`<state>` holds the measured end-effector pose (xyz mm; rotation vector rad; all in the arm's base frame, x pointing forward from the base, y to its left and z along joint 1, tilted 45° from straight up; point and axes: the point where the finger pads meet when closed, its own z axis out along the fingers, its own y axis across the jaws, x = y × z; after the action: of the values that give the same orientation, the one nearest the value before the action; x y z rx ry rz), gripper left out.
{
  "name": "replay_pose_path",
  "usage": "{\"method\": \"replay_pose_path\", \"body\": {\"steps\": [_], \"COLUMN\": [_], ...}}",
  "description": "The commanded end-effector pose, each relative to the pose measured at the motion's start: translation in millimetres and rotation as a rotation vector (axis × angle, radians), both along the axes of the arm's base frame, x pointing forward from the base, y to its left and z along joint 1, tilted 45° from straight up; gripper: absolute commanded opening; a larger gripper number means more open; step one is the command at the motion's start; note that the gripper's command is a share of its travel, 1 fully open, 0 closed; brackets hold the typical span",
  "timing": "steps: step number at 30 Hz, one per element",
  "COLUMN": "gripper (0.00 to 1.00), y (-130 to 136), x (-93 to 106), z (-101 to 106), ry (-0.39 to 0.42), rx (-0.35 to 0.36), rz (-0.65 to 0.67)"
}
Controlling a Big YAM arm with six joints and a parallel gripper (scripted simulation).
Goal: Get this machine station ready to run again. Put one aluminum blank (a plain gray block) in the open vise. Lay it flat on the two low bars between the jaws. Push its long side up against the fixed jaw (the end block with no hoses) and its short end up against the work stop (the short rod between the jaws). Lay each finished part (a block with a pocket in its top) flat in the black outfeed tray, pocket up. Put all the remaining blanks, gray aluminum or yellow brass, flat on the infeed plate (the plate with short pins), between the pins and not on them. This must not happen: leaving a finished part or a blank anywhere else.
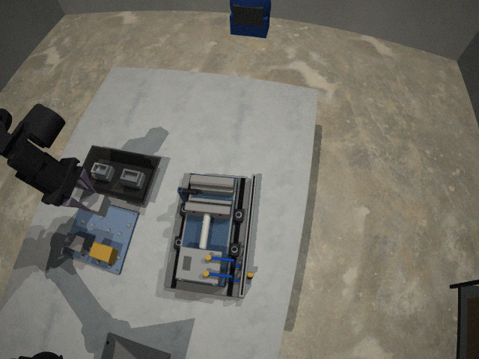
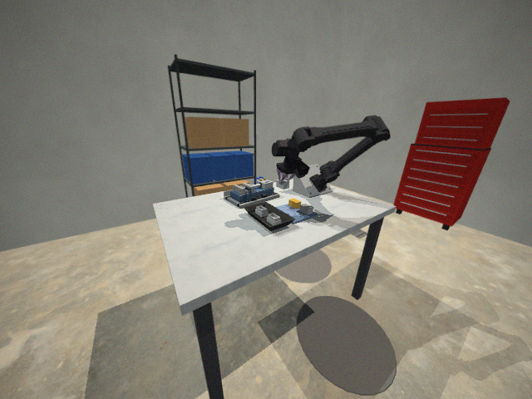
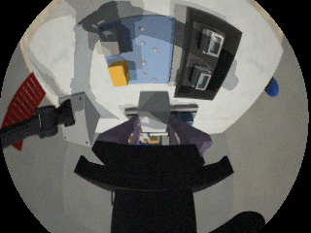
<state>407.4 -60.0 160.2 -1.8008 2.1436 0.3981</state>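
Observation:
My gripper (image 1: 93,201) (image 2: 284,178) (image 3: 154,117) is shut on a plain gray blank (image 1: 102,206) (image 2: 283,184) (image 3: 154,103), held in the air. In the top view it appears between the outfeed tray (image 1: 153,181) (image 3: 221,64) and infeed plate (image 1: 123,216) (image 3: 162,63). A gray blank (image 1: 78,242) (image 2: 306,209) (image 3: 108,48) and a yellow brass blank (image 1: 102,251) (image 2: 294,203) (image 3: 119,74) lie at one end of the plate; pin contact cannot be told. Two pocketed parts (image 1: 132,177) (image 2: 273,218) sit pocket up in the tray. The vise (image 1: 189,232) (image 2: 253,194) shows no blank between its jaws.
The work stop (image 1: 190,191) reaches in beside the fixed jaw (image 1: 212,181). Blue hoses (image 1: 220,259) with yellow fittings run from the moving-jaw end to a rail (image 1: 251,217) along the vise's side. The arm's gray base bracket (image 2: 308,184) (image 3: 80,121) stands on the table.

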Motion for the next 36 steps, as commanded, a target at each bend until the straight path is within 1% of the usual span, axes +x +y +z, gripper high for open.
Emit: {"method": "replay_pose_path", "body": {"steps": [1,8,36], "gripper": [0.00,0.00,0.00], "y": [-4.0,-4.2,-4.3], "x": [6.7,9.3,10.5], "z": [12.3,15.3,16.6], "ry": [-0.037,-0.047,-0.051], "rx": [-0.022,-0.025,-0.026], "rz": [-0.012,-0.005,-0.002]}}
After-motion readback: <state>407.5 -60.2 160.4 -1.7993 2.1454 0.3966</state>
